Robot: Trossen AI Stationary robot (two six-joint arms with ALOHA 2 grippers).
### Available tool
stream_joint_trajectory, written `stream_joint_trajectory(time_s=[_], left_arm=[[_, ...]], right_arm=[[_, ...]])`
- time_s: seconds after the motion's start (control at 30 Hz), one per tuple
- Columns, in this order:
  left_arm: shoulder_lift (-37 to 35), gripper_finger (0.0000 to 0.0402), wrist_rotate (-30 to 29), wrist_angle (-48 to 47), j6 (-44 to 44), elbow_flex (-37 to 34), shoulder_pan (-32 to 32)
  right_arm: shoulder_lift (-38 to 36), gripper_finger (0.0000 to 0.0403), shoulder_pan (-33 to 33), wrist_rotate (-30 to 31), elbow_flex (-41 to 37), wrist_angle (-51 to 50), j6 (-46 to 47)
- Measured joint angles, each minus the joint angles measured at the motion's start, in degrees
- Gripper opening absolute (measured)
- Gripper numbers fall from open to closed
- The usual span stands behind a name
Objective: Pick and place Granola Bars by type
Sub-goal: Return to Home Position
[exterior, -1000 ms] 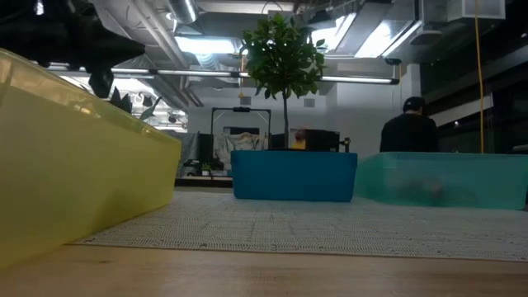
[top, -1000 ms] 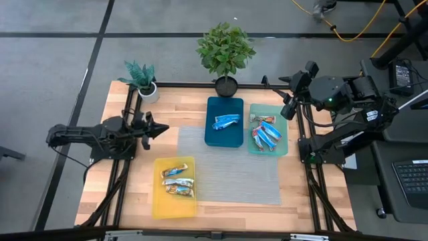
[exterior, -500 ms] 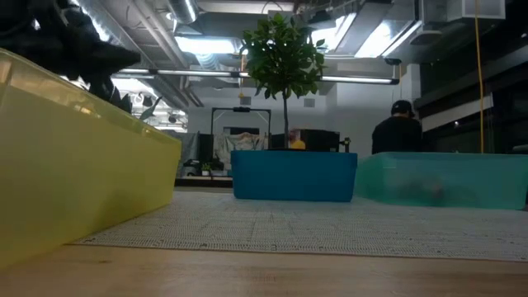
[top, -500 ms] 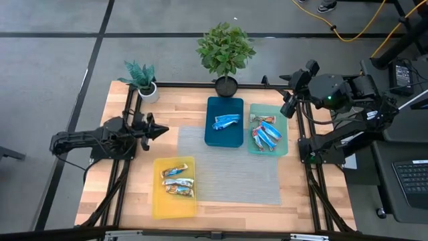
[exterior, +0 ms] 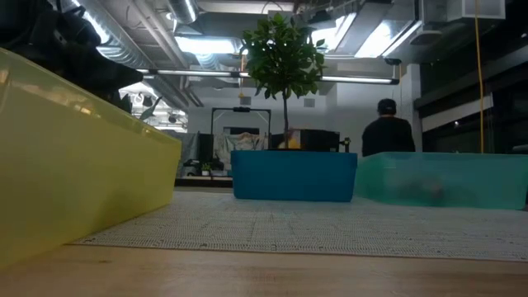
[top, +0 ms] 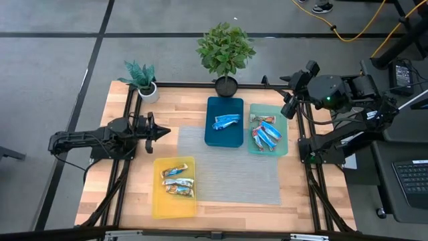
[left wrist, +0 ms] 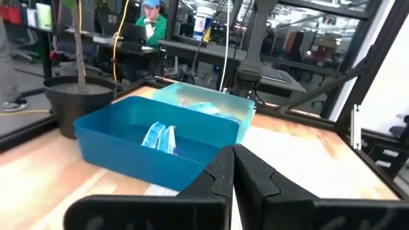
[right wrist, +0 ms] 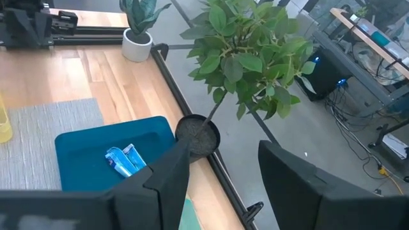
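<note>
The left gripper (top: pixel 162 131) hangs over the left side of the table (top: pixel 214 214), pointing toward the middle, with its two fingers (left wrist: pixel 217 176) pressed tight together and nothing between them. Behind it, at the far left corner, stands a small plant (top: pixel 143 82) in a white pot. Nearer the front lies a yellow tray (top: pixel 158 204) holding three bars (top: pixel 178 181) side by side in tan and blue wrappers. To its right a grey mat (top: pixel 234 174) covers the middle of the table. A blue tray (top: pixel 215 137) sits at the far edge of the mat with two blue bars (top: pixel 226 121) lying side by side inside. Behind this tray a large leafy plant (top: pixel 225 48) stands in a black pot. Just beside the blue tray on the right is a teal tray (top: pixel 267 152) with several bars (top: pixel 266 135) heaped in it, their wrappers blue and white with red marks. The right gripper (top: pixel 289 108) is held at the right edge of the table, near the far corner of the teal tray, with its fingers (right wrist: pixel 172 172) spread apart and empty.
</note>
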Motion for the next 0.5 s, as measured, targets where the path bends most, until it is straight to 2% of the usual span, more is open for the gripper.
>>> stream_joint_trajectory(time_s=[0.5], left_arm=[[0.0, 0.0001, -0.28, 0.0, 2.22, 0.0, 0.16]], right_arm=[[0.0, 0.0188, 0.0, 0.0, 0.0, -0.12, -0.12]])
